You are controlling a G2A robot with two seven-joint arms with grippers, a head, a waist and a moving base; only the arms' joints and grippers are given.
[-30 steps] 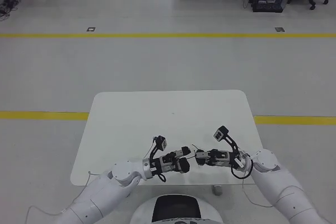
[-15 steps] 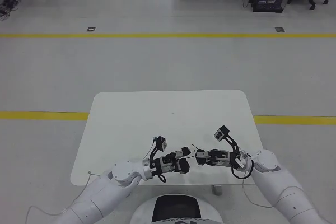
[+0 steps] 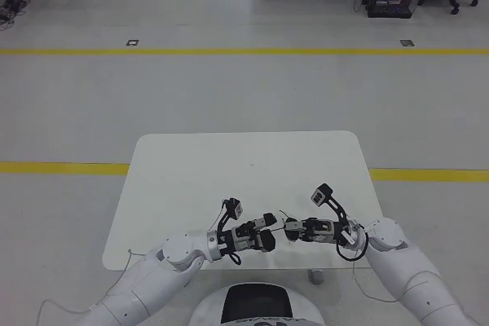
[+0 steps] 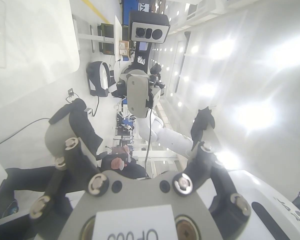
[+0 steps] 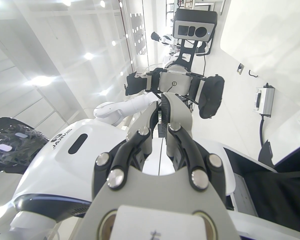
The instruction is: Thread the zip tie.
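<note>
Worktop: a white rounded worktop [image 3: 228,163]. Both arms hang over its near edge, and their tips face each other close together.
Left gripper: the left gripper [image 3: 269,230] is on the left, pointing right. Its fingers [image 4: 72,116] are spread wide and have hold of nothing. The other arm's tip sits in line with the gap between them.
Right gripper: the right gripper [image 3: 289,231] is on the right, pointing left. Its fingers [image 5: 165,111] are pressed almost together, apparently pinching a thin strand.
Zip tie: the zip tie [image 3: 282,217] appears as a fine dark thread arcing just above and beyond the right fingers, off the worktop, in the small gap between the two grippers. Its head and tail are too thin to tell apart.
Step in hand: probably getting the free end into the spread left fingers so it can be fed through the head.
How to do it well: keep the right grip steady and level. Close the left fingers only once the strand lies squarely between the pads, near its tip. Move slowly, because the thin strap will likely flex and slip aside.
</note>
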